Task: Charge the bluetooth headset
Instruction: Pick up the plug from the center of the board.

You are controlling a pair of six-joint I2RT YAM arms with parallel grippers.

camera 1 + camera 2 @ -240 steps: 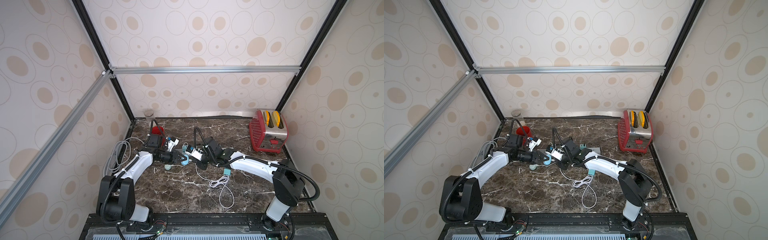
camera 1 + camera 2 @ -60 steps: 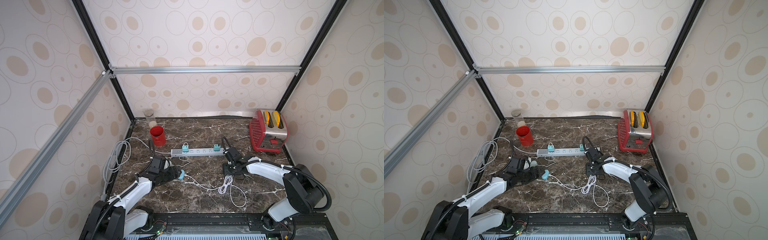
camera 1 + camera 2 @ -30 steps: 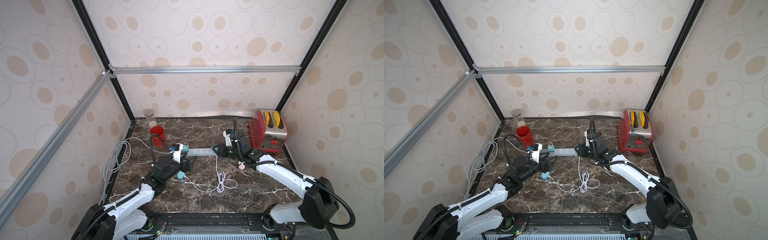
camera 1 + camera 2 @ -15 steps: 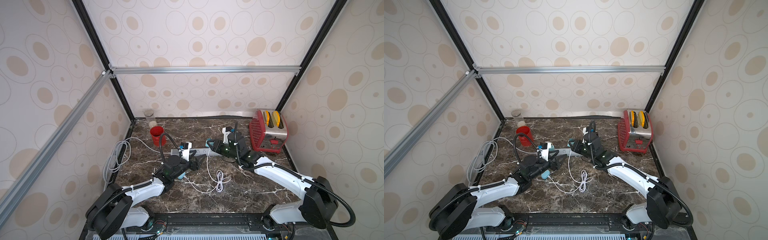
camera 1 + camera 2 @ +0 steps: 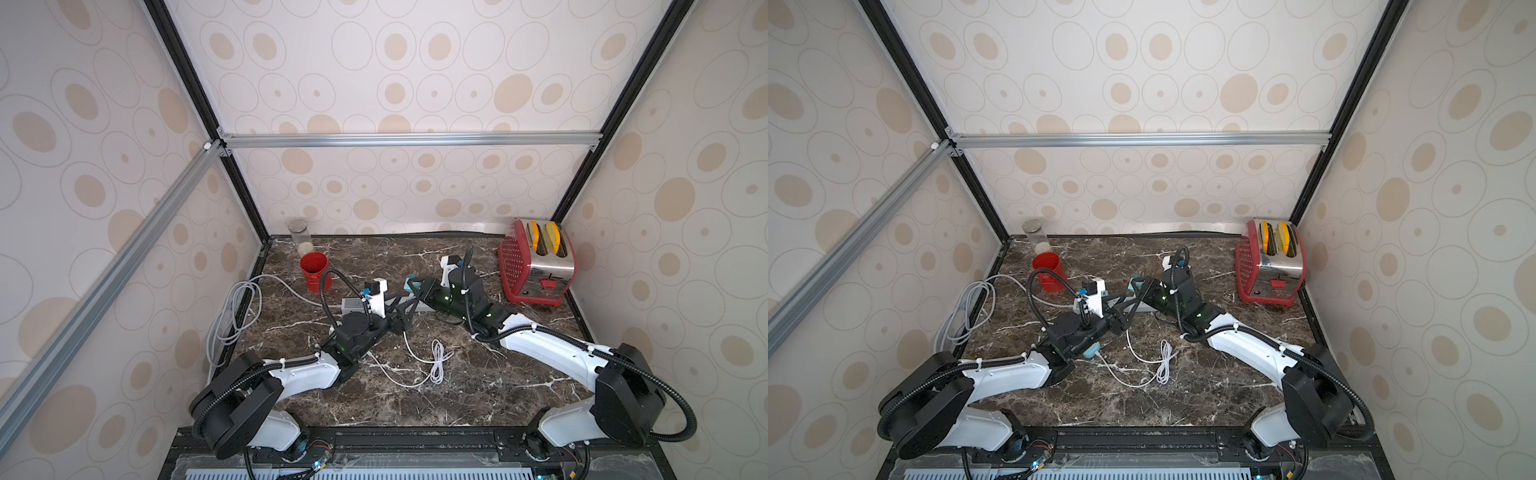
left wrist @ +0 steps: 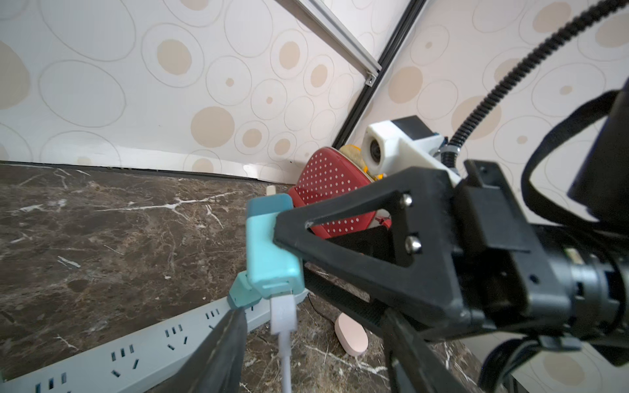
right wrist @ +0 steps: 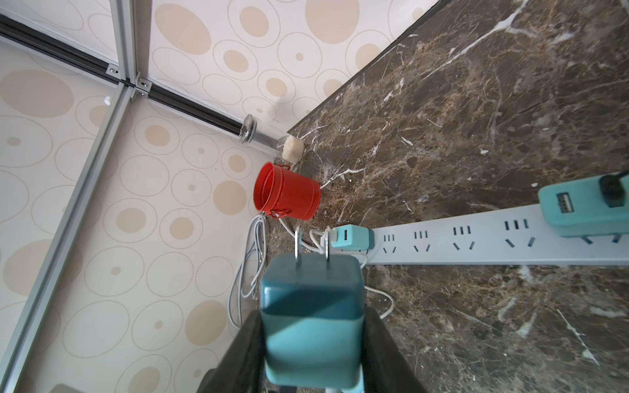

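- A long grey plastic power strip (image 5: 352,304) lies on the dark marbled table (image 5: 465,399). Every place below is told from it.
- The right gripper (image 7: 311,340) has its black fingers (image 7: 381,343) clamped on the sides of a teal block-shaped charger adapter (image 7: 311,306). The adapter is raised over the strip and clear of it. Its two metal prongs are bare and point away from the gripper.
- A white USB cable (image 6: 283,314) is plugged into the charger adapter's port. From there it drops past the strip and lies in loose loops on the table, on the robot's side of the strip.
- The cable's far end reaches a small light-blue rounded bluetooth headset (image 5: 1091,352). It rests on the table on the robot's side of the strip, partly hidden below the left arm's wrist.
- The left gripper (image 5: 404,308) hovers at the strip with its fingers (image 6: 224,343) spread wide, grasping nothing. In the left wrist view the cable's plug hangs between them, touching neither.
- A small teal adapter (image 7: 350,236) sits plugged in at the strip's cord end. A larger teal adapter (image 7: 585,211) with a black lead sits farther along.
- A pale pink oval case (image 6: 350,335) lies on the table just beside the strip.
- A red metal bucket (image 5: 316,270) stands near the strip's cord end.
- A red toaster (image 5: 536,266) stands well apart from the strip's other end.
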